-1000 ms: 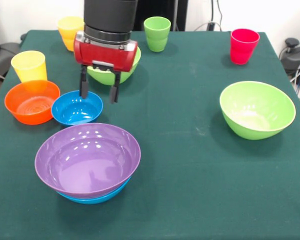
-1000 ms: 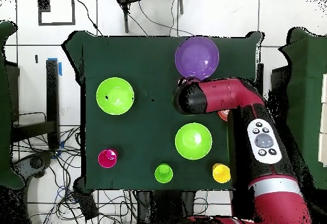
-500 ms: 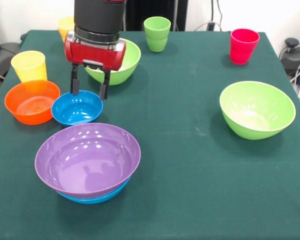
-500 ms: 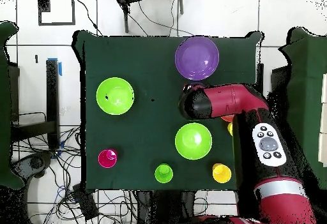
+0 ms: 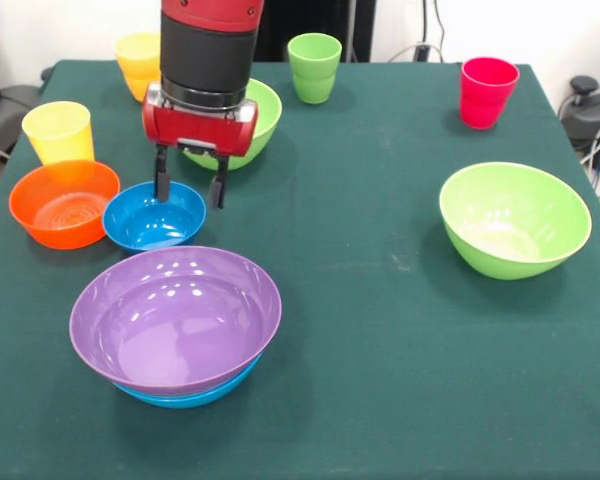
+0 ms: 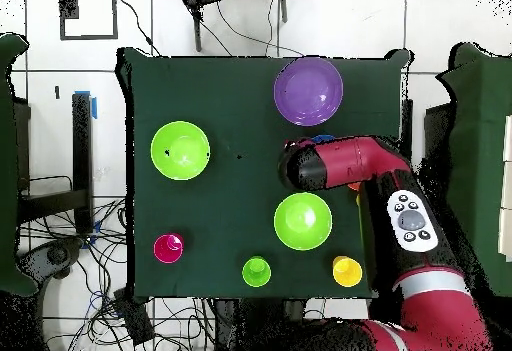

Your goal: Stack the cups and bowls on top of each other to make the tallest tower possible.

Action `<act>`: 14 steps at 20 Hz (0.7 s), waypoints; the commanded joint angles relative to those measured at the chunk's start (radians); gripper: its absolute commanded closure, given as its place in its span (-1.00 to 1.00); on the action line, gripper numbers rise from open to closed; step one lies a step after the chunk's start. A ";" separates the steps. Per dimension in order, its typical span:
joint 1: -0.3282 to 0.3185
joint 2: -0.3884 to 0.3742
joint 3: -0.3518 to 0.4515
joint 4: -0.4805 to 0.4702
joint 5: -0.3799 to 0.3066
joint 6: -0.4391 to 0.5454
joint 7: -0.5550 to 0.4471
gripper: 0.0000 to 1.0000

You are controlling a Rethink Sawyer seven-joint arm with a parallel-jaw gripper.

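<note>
My gripper (image 5: 190,192) is open and empty. It hangs over the far right rim of the small blue bowl (image 5: 152,218), with one finger (image 5: 162,180) over the bowl and the other just outside it. The small orange bowl (image 5: 62,204) touches the blue bowl's left side. The wide purple bowl (image 5: 175,318) (image 6: 308,90) sits nested in the large blue bowl (image 5: 190,395) at the front. One light green bowl (image 5: 258,112) (image 6: 302,220) is behind the gripper and another (image 5: 514,218) (image 6: 180,150) stands at the right. The cups stand apart: yellow (image 5: 57,131), orange-yellow (image 5: 138,58), light green (image 5: 314,67), red (image 5: 487,92).
The green table (image 5: 380,300) carries everything. In the overhead view the red arm (image 6: 345,162) covers the small bowls and the gripper. Cables and a black object (image 5: 585,105) lie past the right edge.
The gripper swung left toward the small blue bowl, then came back a little to the right and lower over its rim. The bowls and cups have not moved.
</note>
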 commanded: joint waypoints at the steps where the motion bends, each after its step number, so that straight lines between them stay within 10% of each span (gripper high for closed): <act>1: -0.002 0.087 0.048 -0.004 -0.093 -0.034 -0.152 -1.00; 14: -0.026 0.117 0.055 -0.025 -0.112 -0.047 -0.180 -1.00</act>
